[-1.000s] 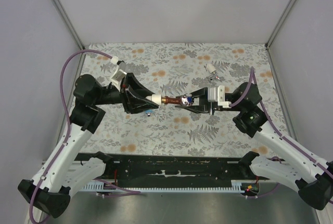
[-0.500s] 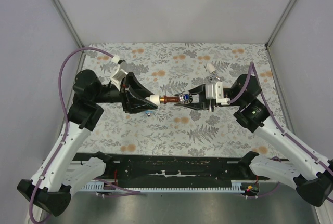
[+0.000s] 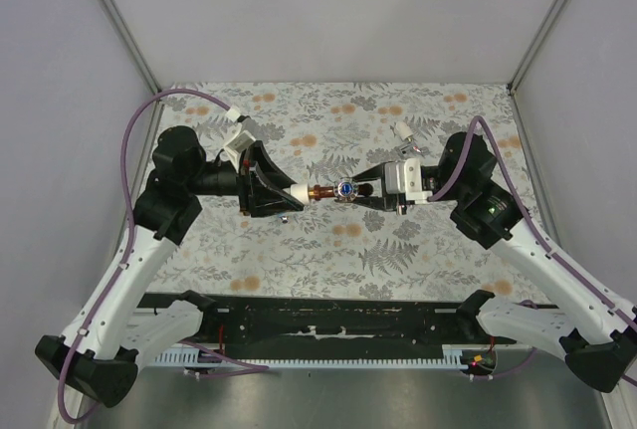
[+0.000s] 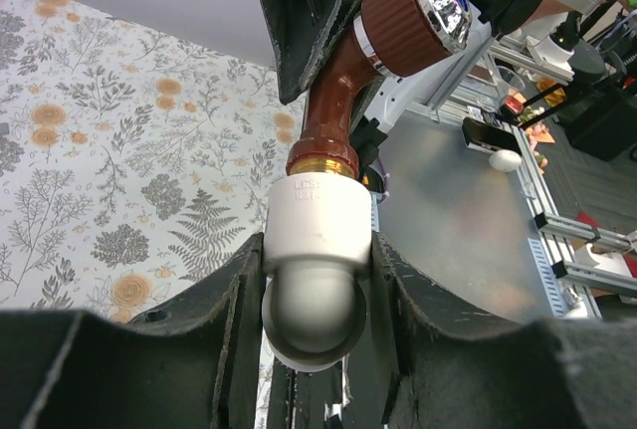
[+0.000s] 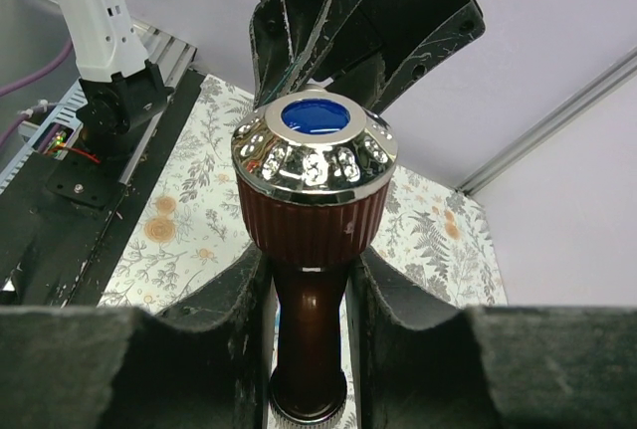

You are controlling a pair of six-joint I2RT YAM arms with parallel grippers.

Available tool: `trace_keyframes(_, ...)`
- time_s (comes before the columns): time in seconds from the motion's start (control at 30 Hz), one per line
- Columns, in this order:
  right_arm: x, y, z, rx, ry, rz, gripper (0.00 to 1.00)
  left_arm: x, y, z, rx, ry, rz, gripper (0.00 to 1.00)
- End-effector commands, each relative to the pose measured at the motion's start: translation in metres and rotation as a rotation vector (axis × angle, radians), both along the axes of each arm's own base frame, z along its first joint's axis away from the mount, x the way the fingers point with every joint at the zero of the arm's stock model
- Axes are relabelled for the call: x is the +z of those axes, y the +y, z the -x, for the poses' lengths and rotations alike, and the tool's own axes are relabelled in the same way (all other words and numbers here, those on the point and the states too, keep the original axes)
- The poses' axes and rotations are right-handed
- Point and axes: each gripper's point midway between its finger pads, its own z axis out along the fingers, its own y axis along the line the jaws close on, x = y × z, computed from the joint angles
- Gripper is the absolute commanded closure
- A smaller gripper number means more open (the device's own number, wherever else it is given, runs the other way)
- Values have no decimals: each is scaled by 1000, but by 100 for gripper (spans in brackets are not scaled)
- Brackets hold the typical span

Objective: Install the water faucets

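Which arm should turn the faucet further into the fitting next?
Likely right: the right gripper clamps the copper faucet, in line with the white fitting that the left gripper holds.

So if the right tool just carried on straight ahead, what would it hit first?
Probably the white pipe fitting clamped in the left tool, directly ahead; the copper faucet that the right tool holds runs into it.

The reddish-brown faucet (image 3: 323, 191), ribbed knob chrome-capped with a blue centre, lies level in mid-air, neck between the fingers of the right gripper (image 3: 353, 191), brass end in the white fitting (image 3: 297, 190) that the left gripper (image 3: 287, 193) holds. A white-silver faucet (image 3: 404, 131) sits beyond the right gripper.
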Motion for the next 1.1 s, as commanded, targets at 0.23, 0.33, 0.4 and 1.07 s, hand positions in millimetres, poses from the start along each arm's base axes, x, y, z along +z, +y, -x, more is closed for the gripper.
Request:
trace_keyframes(0.23, -3, 9, 4, 16, 54, -48, 100, 28, -2, 10, -20, -152, 72, 98)
trace_keyframes(0.33, -4, 8, 7, 19, 80, -54, 100, 27, -1, 10, -21, -172, 69, 98)
trace_keyframes(0.4, -4, 8, 8, 24, 104, -56, 100, 26, 0, 10, -18, -189, 68, 98)
trace_keyframes(1.07, -3, 16, -2, -44, 481, -80, 100, 10, 6, -8, 129, -442, 26, 98)
